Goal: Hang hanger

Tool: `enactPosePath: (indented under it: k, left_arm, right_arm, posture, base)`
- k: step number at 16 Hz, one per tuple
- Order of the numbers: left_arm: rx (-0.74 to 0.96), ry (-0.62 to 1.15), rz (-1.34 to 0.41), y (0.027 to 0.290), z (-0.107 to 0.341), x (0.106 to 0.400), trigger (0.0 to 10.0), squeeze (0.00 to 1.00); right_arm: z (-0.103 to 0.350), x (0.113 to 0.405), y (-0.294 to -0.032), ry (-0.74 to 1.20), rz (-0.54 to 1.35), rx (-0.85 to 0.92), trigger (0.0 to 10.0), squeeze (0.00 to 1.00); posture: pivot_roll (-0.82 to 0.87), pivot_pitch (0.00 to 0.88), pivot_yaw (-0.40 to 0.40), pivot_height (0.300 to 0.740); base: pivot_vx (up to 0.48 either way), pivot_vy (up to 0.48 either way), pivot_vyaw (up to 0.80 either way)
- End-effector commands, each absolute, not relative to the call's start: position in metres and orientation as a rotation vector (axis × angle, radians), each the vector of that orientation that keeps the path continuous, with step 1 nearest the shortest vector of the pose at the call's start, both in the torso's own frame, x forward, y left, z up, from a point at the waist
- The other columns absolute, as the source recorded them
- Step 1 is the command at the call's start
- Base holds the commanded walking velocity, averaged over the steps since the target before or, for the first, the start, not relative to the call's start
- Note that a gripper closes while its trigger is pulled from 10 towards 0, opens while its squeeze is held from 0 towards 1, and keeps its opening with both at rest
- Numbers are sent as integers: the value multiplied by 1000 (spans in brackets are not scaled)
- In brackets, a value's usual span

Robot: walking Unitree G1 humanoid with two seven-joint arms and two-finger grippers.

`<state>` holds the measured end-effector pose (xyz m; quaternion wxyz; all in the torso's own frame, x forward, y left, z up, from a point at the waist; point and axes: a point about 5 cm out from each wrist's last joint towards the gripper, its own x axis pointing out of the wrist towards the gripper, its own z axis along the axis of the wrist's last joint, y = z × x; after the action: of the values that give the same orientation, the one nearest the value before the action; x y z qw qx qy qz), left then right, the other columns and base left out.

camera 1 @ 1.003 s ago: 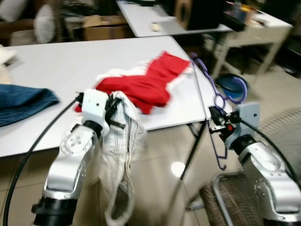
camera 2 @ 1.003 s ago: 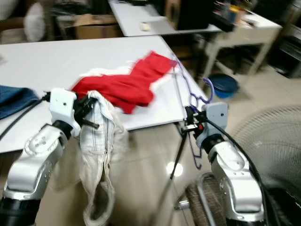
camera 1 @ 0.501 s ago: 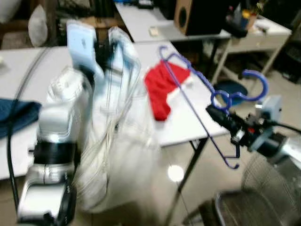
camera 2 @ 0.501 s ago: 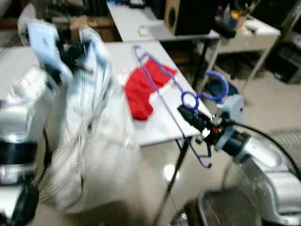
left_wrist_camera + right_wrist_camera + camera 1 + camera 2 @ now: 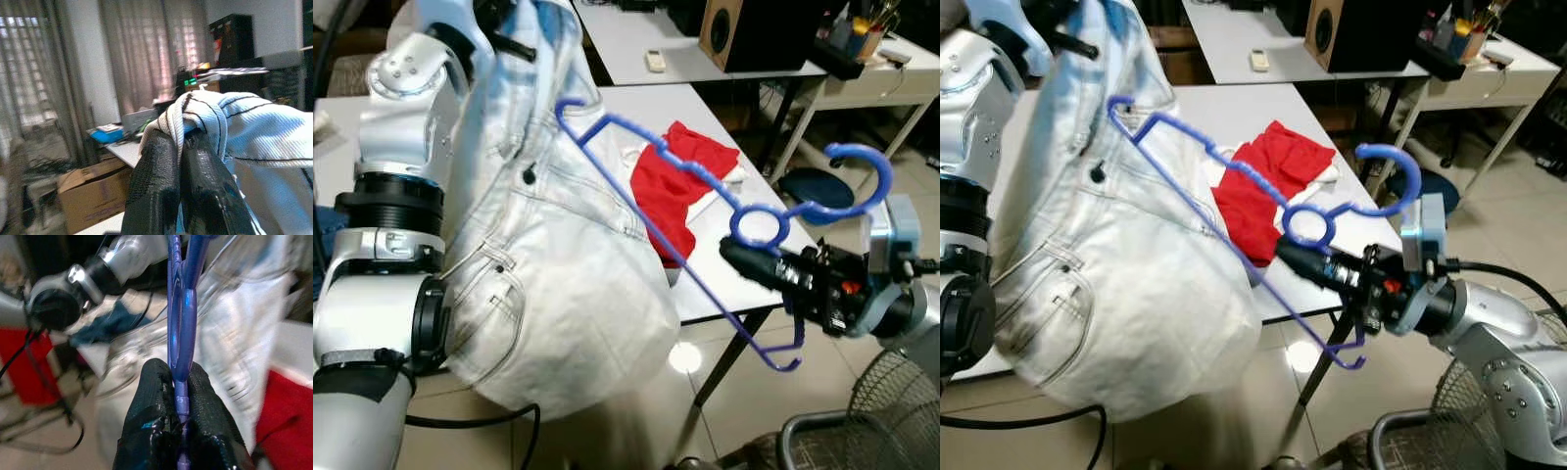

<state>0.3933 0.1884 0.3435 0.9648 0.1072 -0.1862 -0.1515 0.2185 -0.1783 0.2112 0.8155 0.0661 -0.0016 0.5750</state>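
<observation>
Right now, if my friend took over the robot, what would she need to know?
Left gripper: shut on the white jeans, held up high at their waistband.
Right gripper: shut on the blue hanger, just below its ring and hook.
The hanger's far end is in front of the jeans' waist. A red garment lies on the white table.
Done: both are lifted.
Left: get the jeans onto the hanger, then hang it up.

The hanger (image 5: 705, 196) is blue-purple. The jeans (image 5: 558, 294) are pale, almost white, with a light blue wash near the top and dark stitching. Behind the jeans, a bright red cloth (image 5: 680, 186) with a white edge lies on the white table (image 5: 636, 108). The gripper fingers (image 5: 156, 406) are black, and the arms (image 5: 372, 294) are silver.
</observation>
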Motion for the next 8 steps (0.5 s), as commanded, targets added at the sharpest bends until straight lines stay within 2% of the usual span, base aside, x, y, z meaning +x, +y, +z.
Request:
enactPosePath:
  k: [1, 2, 5, 8]
  left_arm:
    - [213, -474, -366, 181, 368, 388, 10000, 0]
    - [175, -483, -441, 172, 373, 388, 10000, 0]
    - [173, -499, -557, 163, 382, 379, 10000, 0]
    - [148, -555, -732, 153, 405, 356, 10000, 0]
  right_arm:
    - [207, 217, -172, 47, 1276, 85, 10000, 0]
    - [195, 222, -168, 126, 1290, 21, 10000, 0]
    - [185, 240, -155, 171, 1313, -59, 10000, 0]
    - [190, 287, -135, 135, 1224, -249, 10000, 0]
  posture:
    - [-96, 0, -31, 740]
    - [-94, 0, -34, 740]
    - [-85, 0, -46, 740]
    - [-67, 0, -68, 740]
  base:
    - [0, 0, 0]
    - [0, 0, 0]
    - [0, 0, 0]
    - [0, 0, 0]
